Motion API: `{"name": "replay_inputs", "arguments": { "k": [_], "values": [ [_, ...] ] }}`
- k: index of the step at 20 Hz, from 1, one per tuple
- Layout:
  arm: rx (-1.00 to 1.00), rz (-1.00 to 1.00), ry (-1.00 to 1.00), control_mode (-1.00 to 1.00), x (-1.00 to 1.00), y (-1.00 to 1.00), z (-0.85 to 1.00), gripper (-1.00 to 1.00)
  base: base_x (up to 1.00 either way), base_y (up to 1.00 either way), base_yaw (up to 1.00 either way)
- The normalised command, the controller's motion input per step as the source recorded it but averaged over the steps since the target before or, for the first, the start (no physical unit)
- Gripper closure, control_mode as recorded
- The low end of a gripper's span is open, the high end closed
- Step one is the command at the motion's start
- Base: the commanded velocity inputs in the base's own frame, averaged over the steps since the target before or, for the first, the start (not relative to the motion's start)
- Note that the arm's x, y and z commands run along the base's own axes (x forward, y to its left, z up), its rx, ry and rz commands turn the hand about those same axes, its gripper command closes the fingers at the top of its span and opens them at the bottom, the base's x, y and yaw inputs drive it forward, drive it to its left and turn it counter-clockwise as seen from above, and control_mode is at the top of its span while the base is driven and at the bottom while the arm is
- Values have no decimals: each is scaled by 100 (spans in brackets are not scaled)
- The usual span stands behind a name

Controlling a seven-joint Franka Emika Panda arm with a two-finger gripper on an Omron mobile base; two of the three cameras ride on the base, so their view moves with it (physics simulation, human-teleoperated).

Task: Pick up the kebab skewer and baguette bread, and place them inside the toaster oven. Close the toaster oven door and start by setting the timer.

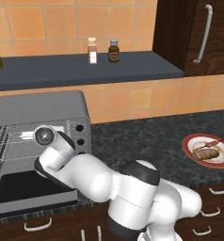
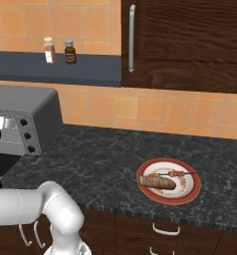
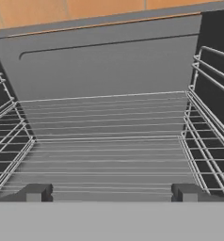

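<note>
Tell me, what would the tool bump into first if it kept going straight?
Probably the wire rack inside the oven, or its back wall behind that. The open tool points straight in; depth is unclear.

Kitchen setting. The rear wall [image 2: 155,112] is clad in square orange-tan tiles with pale grout. A dark speckled stone countertop [image 1: 147,141] is carried on dark wood drawers with curved white pulls [image 2: 166,229]. A slate-grey ledge [image 1: 85,68] is set along the wall, on which two small spice bottles [image 1: 103,50] are stood side by side. A tall dark wood cabinet [image 2: 190,42] with a long vertical silver handle [image 2: 132,37] is mounted beside the ledge. Lighting is even and diffuse.
</note>
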Motion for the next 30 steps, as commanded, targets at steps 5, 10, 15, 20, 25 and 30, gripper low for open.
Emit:
{"name": "replay_inputs", "arguments": {
  "k": [5,10,15,20,25,30],
  "values": [
    [0,0,1,-100,0,0,-12,-100,0,0,0],
    [0,0,1,-100,2,0,-4,-100,0,0,0],
    [0,0,2,-100,13,0,0,-100,0,0,0],
    [0,0,6,-100,0,0,-7,-100,0,0,0],
    [0,0,0,-100,0,0,-31,-100,0,0,0],
    [0,0,0,-100,-16,0,-75,-100,0,0,0]
  ]
}}
